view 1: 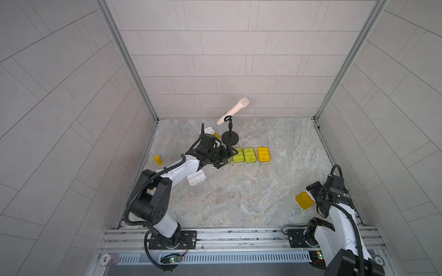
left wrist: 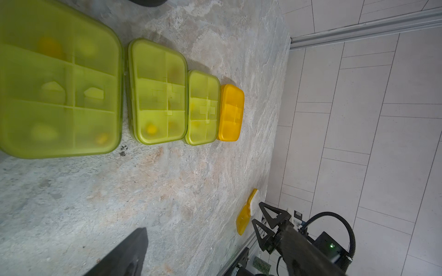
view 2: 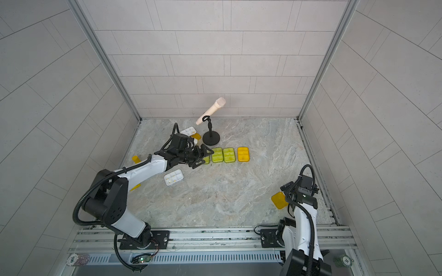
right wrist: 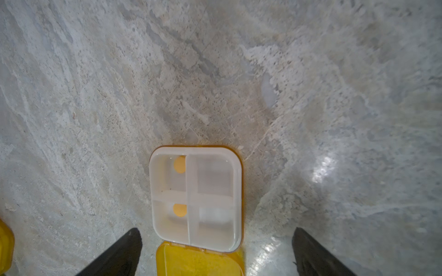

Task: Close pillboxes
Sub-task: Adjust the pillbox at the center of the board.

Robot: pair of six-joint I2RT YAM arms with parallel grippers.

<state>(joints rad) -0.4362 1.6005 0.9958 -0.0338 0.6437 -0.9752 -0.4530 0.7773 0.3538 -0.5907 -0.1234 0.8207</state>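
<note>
Rt gripper (right wrist: 215, 229), fingers (right wrist: 119, 251) spread & empty, hovers w/ the open orange-lidded pillbox (right wrist: 195, 198) between its tips, lid (right wrist: 198, 261) lying back toward the wrist. Best bet, I'd judge: catch the lid's free edge w/ one tip, swing it over & press till it clicks. Lt gripper (view 1: 227, 157), likewise spread & empty, hangs over a shut green pillbox (left wrist: 59, 90).
</note>
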